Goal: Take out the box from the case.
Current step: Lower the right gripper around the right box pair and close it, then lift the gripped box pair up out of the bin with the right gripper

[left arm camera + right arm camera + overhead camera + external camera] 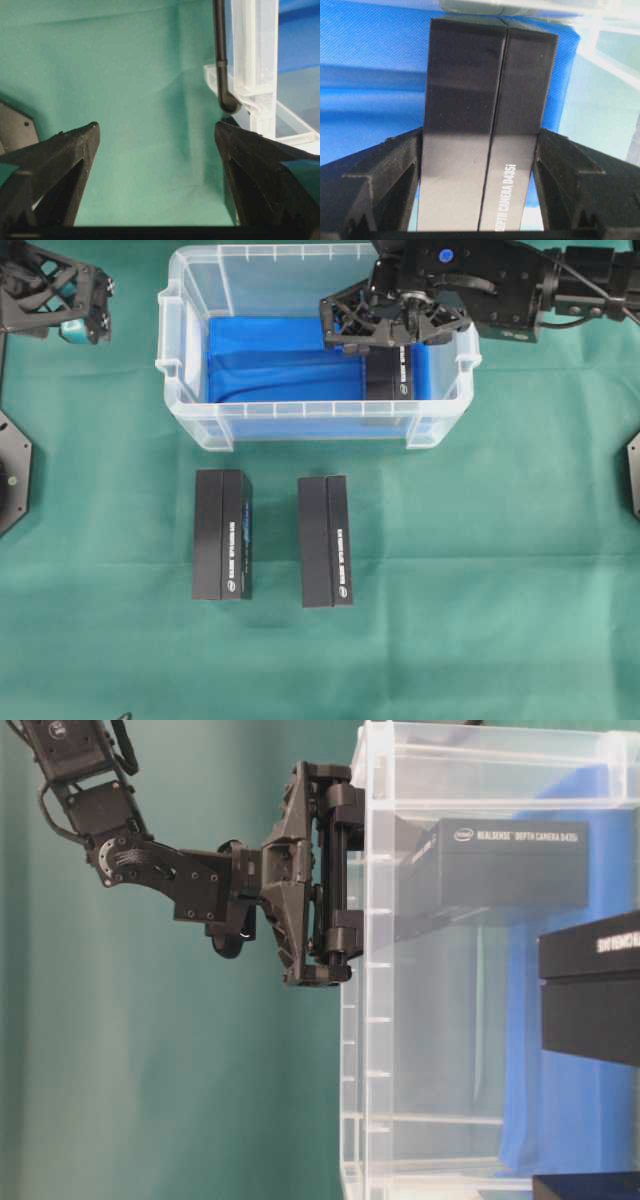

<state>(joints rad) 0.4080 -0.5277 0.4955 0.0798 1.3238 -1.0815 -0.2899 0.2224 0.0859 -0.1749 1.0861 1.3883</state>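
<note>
The case [190, 420] is a clear plastic bin with a blue lining [270, 370], at the back middle of the table. My right gripper [395, 325] reaches into its right end and is shut on a black box [392, 375] printed "DEPTH CAMERA D435i". In the right wrist view the box [480, 100] fills the gap between both fingers of the gripper [480, 145]. In the table-level view the box [510, 865] is low inside the case [420, 1120], at the lining. My left gripper [75, 305] is open and empty at the far left.
Two more black boxes [222, 534] [325, 540] lie side by side on the green cloth in front of the case. The left wrist view shows the open gripper [157, 135] over the cloth, with the case's corner [260, 75] at its right.
</note>
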